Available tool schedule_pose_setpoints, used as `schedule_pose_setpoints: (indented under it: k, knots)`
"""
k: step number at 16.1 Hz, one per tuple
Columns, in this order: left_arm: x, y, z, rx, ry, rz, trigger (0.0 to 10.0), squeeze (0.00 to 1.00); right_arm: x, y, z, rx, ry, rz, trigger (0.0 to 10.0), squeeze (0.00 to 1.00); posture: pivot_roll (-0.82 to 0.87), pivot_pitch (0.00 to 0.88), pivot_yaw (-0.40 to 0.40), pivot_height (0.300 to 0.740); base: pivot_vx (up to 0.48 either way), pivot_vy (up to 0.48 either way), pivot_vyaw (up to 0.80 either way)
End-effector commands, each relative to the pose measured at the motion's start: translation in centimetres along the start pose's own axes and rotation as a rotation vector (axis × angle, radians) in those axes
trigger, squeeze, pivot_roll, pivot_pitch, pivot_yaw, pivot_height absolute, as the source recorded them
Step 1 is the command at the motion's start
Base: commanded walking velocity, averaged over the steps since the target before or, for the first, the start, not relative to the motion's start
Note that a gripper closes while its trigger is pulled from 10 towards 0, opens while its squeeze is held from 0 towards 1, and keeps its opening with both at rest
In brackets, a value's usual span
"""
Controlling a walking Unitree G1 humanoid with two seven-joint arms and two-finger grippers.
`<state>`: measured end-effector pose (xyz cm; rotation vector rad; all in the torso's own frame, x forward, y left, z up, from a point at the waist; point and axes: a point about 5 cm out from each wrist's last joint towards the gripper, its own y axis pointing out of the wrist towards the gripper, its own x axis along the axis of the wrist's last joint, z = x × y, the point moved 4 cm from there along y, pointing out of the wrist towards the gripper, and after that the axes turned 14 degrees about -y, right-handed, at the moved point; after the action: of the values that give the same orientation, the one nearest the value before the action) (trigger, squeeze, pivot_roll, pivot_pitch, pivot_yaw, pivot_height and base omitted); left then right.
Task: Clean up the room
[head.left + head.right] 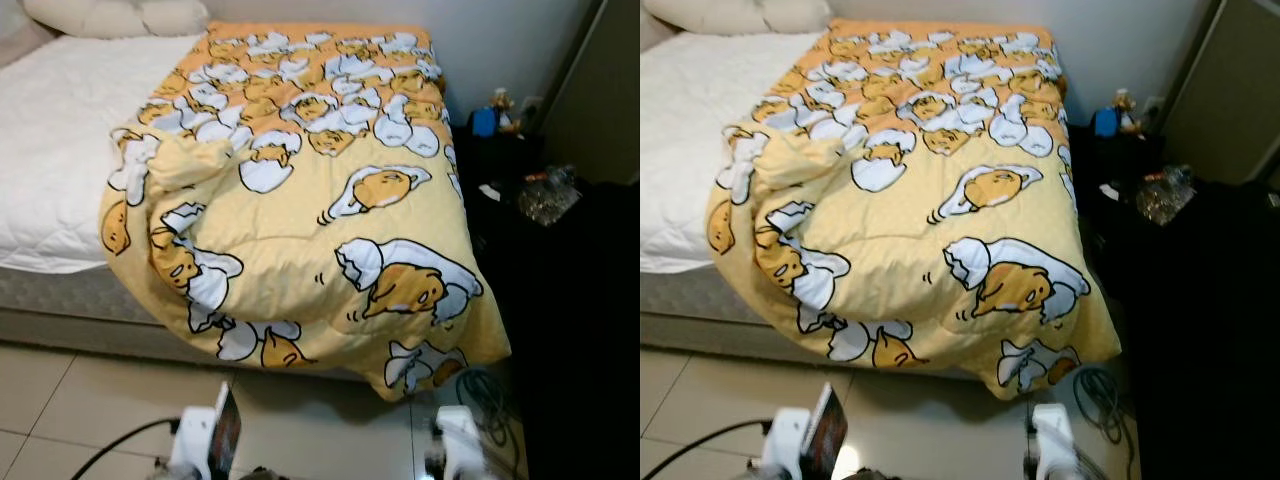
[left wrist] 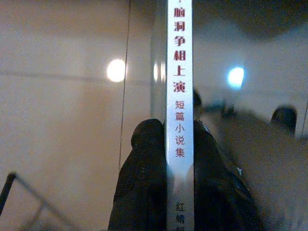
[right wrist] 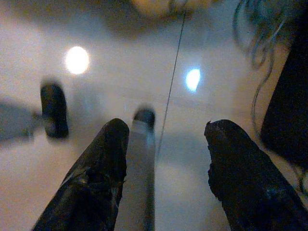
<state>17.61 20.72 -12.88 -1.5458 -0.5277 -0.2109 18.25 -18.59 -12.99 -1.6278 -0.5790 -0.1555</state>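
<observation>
The robot stands at the foot corner of a bed (image 1: pixel 60 180). A yellow quilt (image 1: pixel 320 200) printed with cartoon eggs is bunched toward the robot's right half of the mattress, and its lower edge spills over the side toward the tiled floor (image 1: pixel 90 400). The white mattress cover is exposed on the left. Two pillows (image 1: pixel 120 15) lie at the head.

The left gripper (image 2: pixel 179 144) is held low over the floor, clamped on a thin book (image 2: pixel 179 96). One black finger presses each cover, so the spine faces the wrist camera. This edge-on pinch keeps the book rigid and upright, which suits carrying it. In the head view the book (image 1: pixel 226 430) stands up from the left arm at the bottom edge.

The spine carries Chinese text, red on white. The readable upper part is "脑洞争相上演", followed by "短篇小说集", which marks a short-story collection. Below the fingers, "红" is legible; the characters after it are cut off.

The right gripper (image 3: pixel 166 163) hangs over the floor with its fingers spread wide and nothing between them. A coil of cable (image 1: pixel 480 395) lies on the tiles near it.

A dark side table (image 1: pixel 500 160) to the right of the bed holds small figurines and clutter; no labels there are legible. The book probably needs a storage place, which is not identifiable from here.
</observation>
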Motion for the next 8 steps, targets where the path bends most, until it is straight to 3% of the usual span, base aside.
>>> schedule_pose_setpoints:
  k: [1, 2, 3, 4, 6, 7, 8]
  knots:
    - [5.5, -0.4, -0.3, -0.056, -0.005, -0.202, 10.0, 0.00, 5.1, -0.2, -1.8, -0.020, 0.088, -0.202, 10.0, 0.00, -0.02, 0.000, 0.046, 0.740, 0.000, 0.000, 0.00]
    - [9.9, -1.6, -1.4, -0.131, 0.010, -0.364, 10.0, 0.00, 9.7, -1.3, -2.7, 0.004, 0.110, -0.394, 10.0, 0.00, -0.03, 0.000, 0.046, 0.740, 0.000, 0.000, 0.00]
    - [12.6, -3.2, -2.1, -0.177, 0.016, -0.472, 10.0, 0.00, 12.5, -2.8, -3.1, 0.019, 0.104, -0.516, 10.0, 0.00, -0.03, 0.000, 0.047, 0.740, 0.000, 0.000, 0.00]
    - [15.0, -5.6, -3.1, -0.213, 0.027, -0.585, 10.0, 0.00, 15.1, -5.3, -3.1, 0.056, 0.120, -0.642, 10.0, 0.00, -0.03, 0.000, 0.049, 0.740, 0.000, 0.000, 0.00]
    - [16.9, -8.2, -4.3, -0.252, 0.043, -0.692, 10.0, 0.00, 17.4, -8.1, -2.5, 0.103, 0.099, -0.781, 10.0, 0.00, -0.04, 0.000, 0.053, 0.740, 0.000, 0.000, 0.00]
    - [18.7, -11.7, -5.4, -0.296, 0.063, -0.809, 10.0, 0.00, 19.6, -11.6, -1.4, 0.185, 0.080, -0.929, 10.0, 0.00, -0.04, 0.000, 0.060, 0.740, 0.000, 0.000, 0.00]
    - [19.2, -13.0, -5.7, -0.314, 0.068, -0.849, 10.0, 0.00, 20.2, -12.9, -0.9, 0.216, 0.068, -0.974, 10.0, 0.00, -0.05, 0.000, 0.060, 0.740, 0.000, 0.000, 0.00]
